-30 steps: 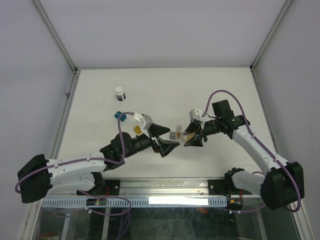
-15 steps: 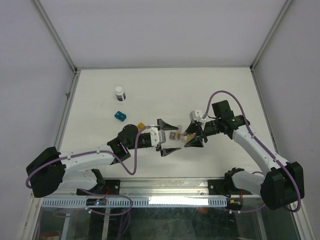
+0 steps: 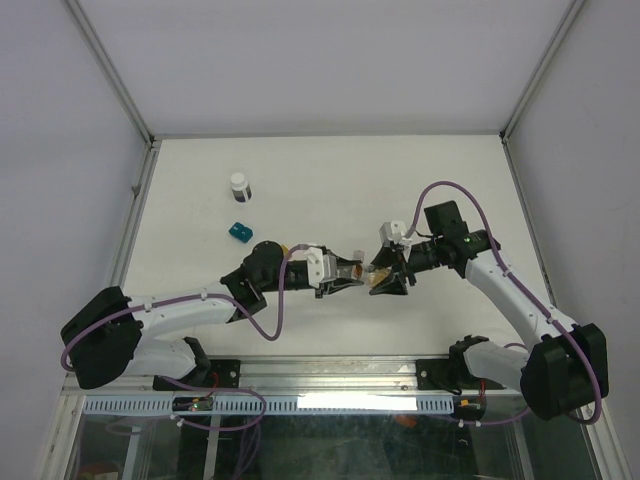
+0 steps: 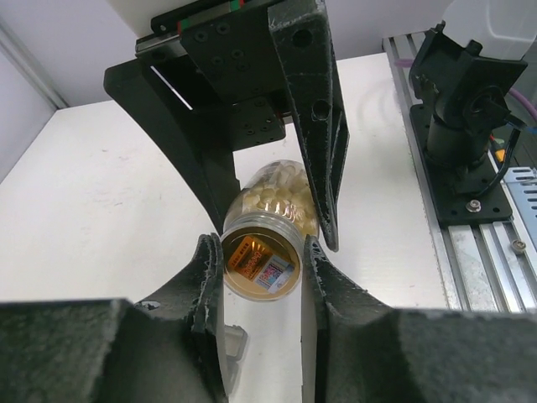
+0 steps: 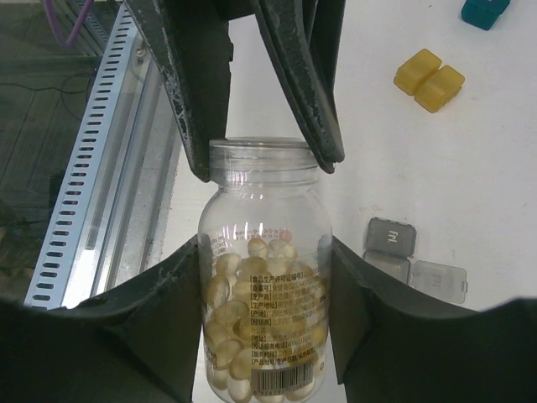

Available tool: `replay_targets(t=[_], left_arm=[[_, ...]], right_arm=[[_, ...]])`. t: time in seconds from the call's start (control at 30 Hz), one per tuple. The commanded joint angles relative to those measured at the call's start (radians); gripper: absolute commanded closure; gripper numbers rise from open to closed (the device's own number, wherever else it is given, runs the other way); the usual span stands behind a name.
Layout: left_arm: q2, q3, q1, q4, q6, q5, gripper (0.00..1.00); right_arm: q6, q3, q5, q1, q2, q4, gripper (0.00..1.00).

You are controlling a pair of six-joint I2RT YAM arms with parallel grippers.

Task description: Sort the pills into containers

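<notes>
A clear bottle (image 5: 267, 311) of yellow pills lies level above the table, and my right gripper (image 5: 267, 248) is shut on its body. My left gripper (image 4: 260, 253) faces it, jaws pressed on either side of the bottle's cap end (image 4: 260, 262). In the top view the two grippers meet at mid-table, left gripper (image 3: 343, 272) and right gripper (image 3: 386, 276). The amber-yellow container (image 5: 430, 78) and the teal container (image 5: 484, 10) rest on the table. The gray container (image 5: 390, 238) lies under the bottle with its clear lid (image 5: 430, 279) folded open.
A small dark bottle with a white cap (image 3: 240, 185) stands at the back left, with the teal container (image 3: 240, 231) just in front of it. A metal rail (image 5: 92, 176) runs along the table's near edge. White walls enclose the table.
My left arm has swung right and reached to the bottle, and its wide-open jaws have closed onto the cap end. The right gripper has kept the bottle in place.
</notes>
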Motion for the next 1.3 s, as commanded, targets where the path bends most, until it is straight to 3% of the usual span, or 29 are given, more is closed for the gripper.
replay_targets(t=[0.0, 0.1, 0.2, 0.5, 0.57, 0.6, 0.67, 0.77, 0.8, 0.9, 0.93, 0.97, 1.1, 1.27], left_arm=[[0.008, 0.047, 0.018, 0.014, -0.023, 0.057, 0.89], [0.011, 0.052, 0.028, 0.007, -0.092, 0.071, 1.00], [0.007, 0.062, 0.031, -0.005, -0.237, 0.040, 1.00], [-0.027, 0.170, 0.013, -0.288, -1.033, -0.383, 1.00], [-0.023, 0.229, -0.040, -0.410, -1.127, -0.530, 1.00], [-0.014, 0.263, -0.058, -0.487, -1.147, -0.560, 1.00], [-0.001, 0.287, -0.071, -0.491, -1.169, -0.543, 1.00], [-0.003, 0.289, -0.072, -0.466, -1.140, -0.529, 1.00], [-0.008, 0.288, -0.072, -0.464, -1.120, -0.535, 0.89], [-0.046, 0.251, -0.072, -0.379, -1.001, -0.510, 0.29], [-0.067, 0.219, -0.071, -0.304, -0.934, -0.467, 0.13], [-0.092, 0.175, -0.069, -0.227, -0.855, -0.423, 0.03], [-0.180, -0.010, -0.062, 0.034, -0.576, -0.342, 0.01], [-0.201, -0.060, -0.052, 0.091, -0.158, -0.109, 0.03]], right_arm=[[-0.016, 0.046, -0.049, -0.003, -0.008, 0.011, 1.00], [-0.015, 0.048, -0.048, -0.002, -0.007, 0.014, 1.00], [0.006, 0.053, -0.038, -0.004, -0.005, 0.023, 1.00], [0.079, 0.058, -0.017, -0.017, 0.004, 0.062, 1.00], [0.088, 0.059, -0.018, -0.020, 0.004, 0.069, 1.00], [0.091, 0.059, -0.018, -0.021, 0.004, 0.070, 1.00], [0.094, 0.059, -0.020, -0.025, 0.005, 0.072, 1.00], [0.099, 0.061, -0.024, -0.030, 0.006, 0.071, 1.00], [0.100, 0.061, -0.028, -0.032, 0.006, 0.072, 1.00], [0.101, 0.060, -0.036, -0.039, 0.002, 0.071, 1.00], [0.101, 0.060, -0.036, -0.040, 0.001, 0.072, 1.00], [0.101, 0.060, -0.038, -0.040, 0.000, 0.070, 1.00], [0.097, 0.059, -0.044, -0.041, 0.000, 0.068, 1.00], [0.082, 0.058, -0.051, -0.041, -0.002, 0.060, 1.00]])
